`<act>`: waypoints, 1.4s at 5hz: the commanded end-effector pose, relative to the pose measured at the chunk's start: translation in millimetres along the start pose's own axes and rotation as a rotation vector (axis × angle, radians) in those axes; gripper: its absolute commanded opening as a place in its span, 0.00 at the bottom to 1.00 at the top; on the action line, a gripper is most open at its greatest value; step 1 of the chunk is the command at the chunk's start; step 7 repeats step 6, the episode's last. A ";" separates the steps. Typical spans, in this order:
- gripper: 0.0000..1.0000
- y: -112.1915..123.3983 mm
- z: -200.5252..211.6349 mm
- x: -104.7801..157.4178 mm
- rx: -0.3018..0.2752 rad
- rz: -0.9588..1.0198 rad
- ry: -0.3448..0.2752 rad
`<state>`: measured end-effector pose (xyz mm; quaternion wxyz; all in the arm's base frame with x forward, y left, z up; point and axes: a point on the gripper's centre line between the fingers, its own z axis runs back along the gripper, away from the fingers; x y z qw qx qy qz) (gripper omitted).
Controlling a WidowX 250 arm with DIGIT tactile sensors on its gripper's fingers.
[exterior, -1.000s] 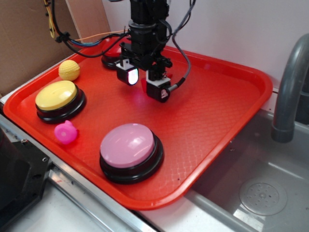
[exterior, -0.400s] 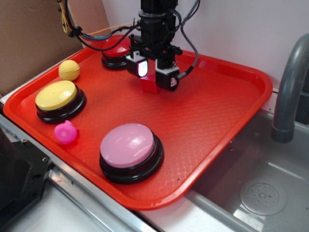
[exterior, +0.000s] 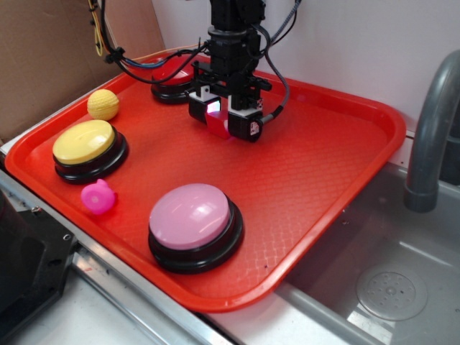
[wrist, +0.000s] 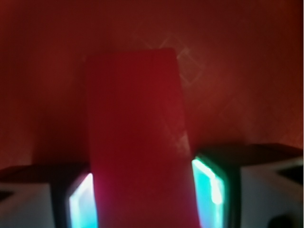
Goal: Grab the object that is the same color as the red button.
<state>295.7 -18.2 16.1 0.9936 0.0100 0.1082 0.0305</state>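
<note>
Both pads of my gripper (exterior: 222, 126) pressed the red wedge block (wrist: 137, 142) near the tray's (exterior: 323, 180) far edge.

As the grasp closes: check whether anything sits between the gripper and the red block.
Nothing visible does. The gripper straddles the red block; the wrist view shows one finger pad on each side of it, with only the red tray beneath.

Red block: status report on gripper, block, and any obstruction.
Gripper low over the tray, fingers either side of red block. Contact made. Red button behind, apart. Nothing in the way.
</note>
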 end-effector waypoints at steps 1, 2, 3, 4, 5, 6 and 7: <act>0.00 78.7 60.6 -62.8 0.101 -0.038 0.082; 0.00 112.2 101.7 -104.7 0.087 0.021 0.083; 0.00 129.2 140.2 -135.2 0.019 0.050 0.017; 0.00 136.8 174.7 -151.9 0.021 0.083 -0.016; 0.00 139.0 176.4 -154.3 0.024 0.104 -0.016; 0.00 137.3 176.0 -153.1 0.027 0.109 -0.020; 0.00 137.3 176.0 -153.1 0.027 0.109 -0.020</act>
